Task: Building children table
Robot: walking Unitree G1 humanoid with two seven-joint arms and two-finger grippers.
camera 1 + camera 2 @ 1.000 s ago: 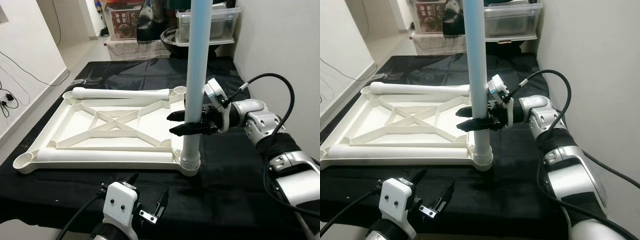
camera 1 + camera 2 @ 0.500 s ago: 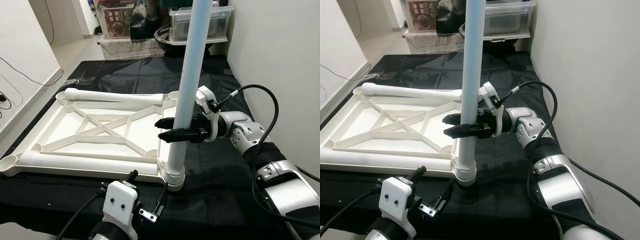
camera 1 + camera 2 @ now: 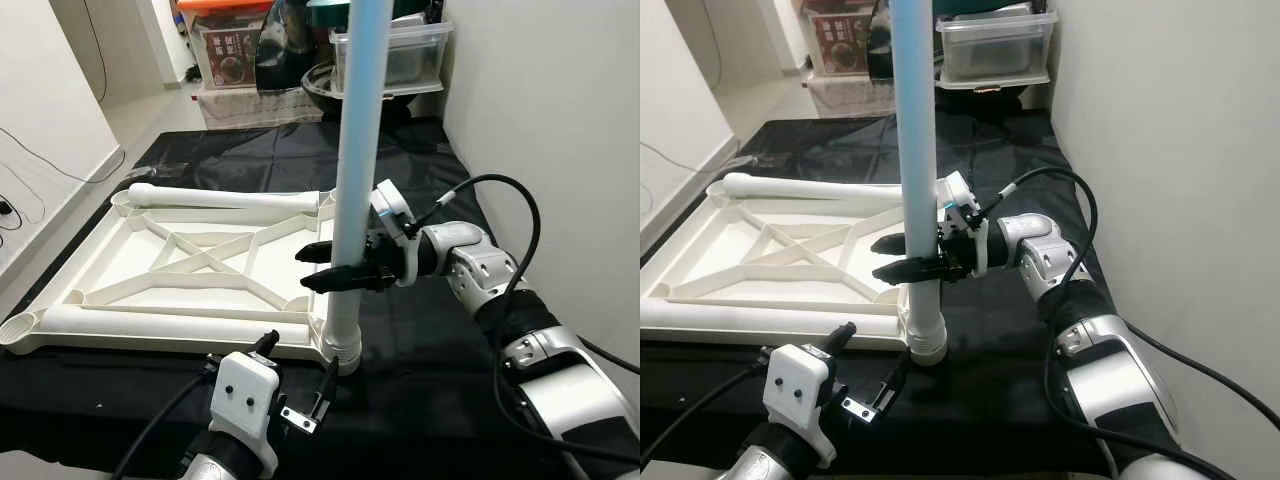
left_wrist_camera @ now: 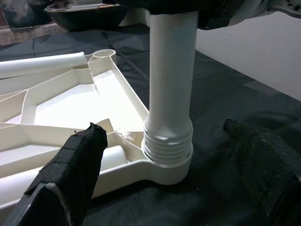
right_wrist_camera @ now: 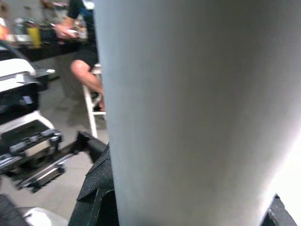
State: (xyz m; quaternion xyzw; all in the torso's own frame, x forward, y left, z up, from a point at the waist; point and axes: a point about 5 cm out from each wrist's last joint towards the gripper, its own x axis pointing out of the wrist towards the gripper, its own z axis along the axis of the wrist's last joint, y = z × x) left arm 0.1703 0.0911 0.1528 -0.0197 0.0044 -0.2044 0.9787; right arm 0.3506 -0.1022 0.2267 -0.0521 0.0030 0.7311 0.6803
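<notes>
From the head views, the table leg (image 3: 352, 150) stands upright with its long axis vertical, its threaded foot in the near right corner socket of the upturned tabletop (image 3: 150, 265), and the right gripper (image 3: 322, 268) is clamped round it low down. In the left wrist view, the left gripper (image 4: 178, 169) sits just before that socket (image 4: 168, 165), its fingers (image 4: 77, 165) spread wide and empty. The right wrist view shows the white tube pressed close against that gripper's dark fingers (image 5: 96, 188).

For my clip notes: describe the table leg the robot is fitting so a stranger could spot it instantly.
On the black cloth lies an upturned white tabletop. At its near right corner stands a white leg, gripped by the right pincer. It alone is upright; the other two legs lie flat.
</notes>
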